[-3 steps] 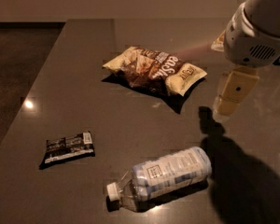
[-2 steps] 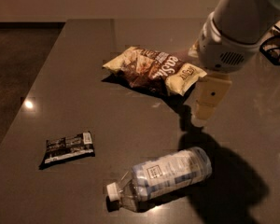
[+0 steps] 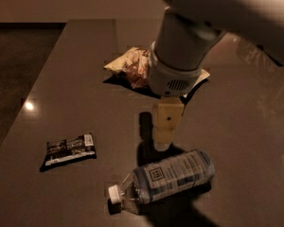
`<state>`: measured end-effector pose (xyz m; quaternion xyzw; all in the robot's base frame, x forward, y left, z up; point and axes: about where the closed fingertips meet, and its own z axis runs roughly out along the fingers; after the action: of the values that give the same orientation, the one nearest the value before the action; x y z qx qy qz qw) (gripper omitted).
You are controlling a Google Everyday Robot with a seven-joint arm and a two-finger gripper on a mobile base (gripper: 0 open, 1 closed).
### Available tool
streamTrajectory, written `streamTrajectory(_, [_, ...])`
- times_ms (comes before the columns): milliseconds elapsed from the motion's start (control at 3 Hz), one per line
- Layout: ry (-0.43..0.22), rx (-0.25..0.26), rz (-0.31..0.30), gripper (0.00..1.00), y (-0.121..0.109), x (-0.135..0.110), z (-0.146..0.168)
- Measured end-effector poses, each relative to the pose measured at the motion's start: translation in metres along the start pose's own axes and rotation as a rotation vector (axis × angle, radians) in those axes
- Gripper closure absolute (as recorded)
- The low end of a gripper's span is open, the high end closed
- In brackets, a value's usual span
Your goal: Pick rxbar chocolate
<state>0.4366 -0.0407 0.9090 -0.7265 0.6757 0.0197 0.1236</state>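
Note:
The rxbar chocolate is a small flat black wrapper with white text blocks, lying on the dark table at the left front. My gripper hangs from the white arm over the middle of the table, to the right of the bar and just above the bottle. Only one cream finger shows, pointing down. Nothing is seen in its grasp. The bar lies free, well apart from the gripper.
A clear water bottle with a white cap lies on its side in front of the gripper. A brown-and-cream crinkled chip bag lies behind, partly hidden by the arm. The table's left edge runs diagonally.
The arm has swung left and toward the front, from the table's right side to over its middle, now covering part of the chip bag. The objects have not moved.

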Motion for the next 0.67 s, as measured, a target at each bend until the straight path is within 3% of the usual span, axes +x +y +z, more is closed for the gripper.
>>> streamTrajectory(667, [0.041, -0.047, -0.126, 0.0, 0.026, -0.068, 0.062])
